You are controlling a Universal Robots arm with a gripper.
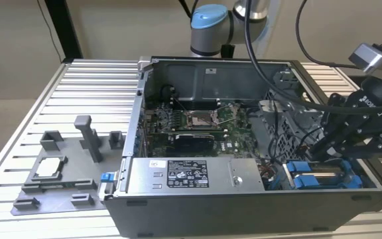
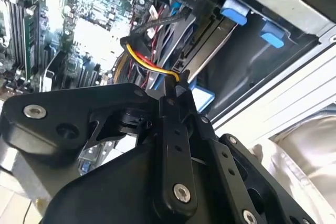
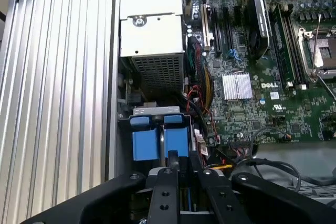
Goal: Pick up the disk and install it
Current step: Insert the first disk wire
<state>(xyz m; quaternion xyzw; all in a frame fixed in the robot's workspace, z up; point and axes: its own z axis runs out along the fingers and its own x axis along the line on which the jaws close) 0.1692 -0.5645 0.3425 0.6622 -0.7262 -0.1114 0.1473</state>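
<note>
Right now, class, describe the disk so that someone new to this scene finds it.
Start at the open computer case on the ribbed metal table. Go to its near corner on the exterior view's right, past the grey box with a white label. The disk is the silver slab there, edged by bright blue rails.

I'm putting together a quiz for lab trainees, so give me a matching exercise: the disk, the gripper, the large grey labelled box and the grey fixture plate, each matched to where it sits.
Things:
1. disk
2. gripper
3. large grey box
4. grey fixture plate

Places:
A. on the slatted table, outside the case, at the exterior view's left
B. inside the case, in its near corner at the exterior view's right
C. along the case's near wall, at the disk's left in the exterior view
D. just above the disk

Pairs: 1-B, 2-D, 3-C, 4-A
</note>
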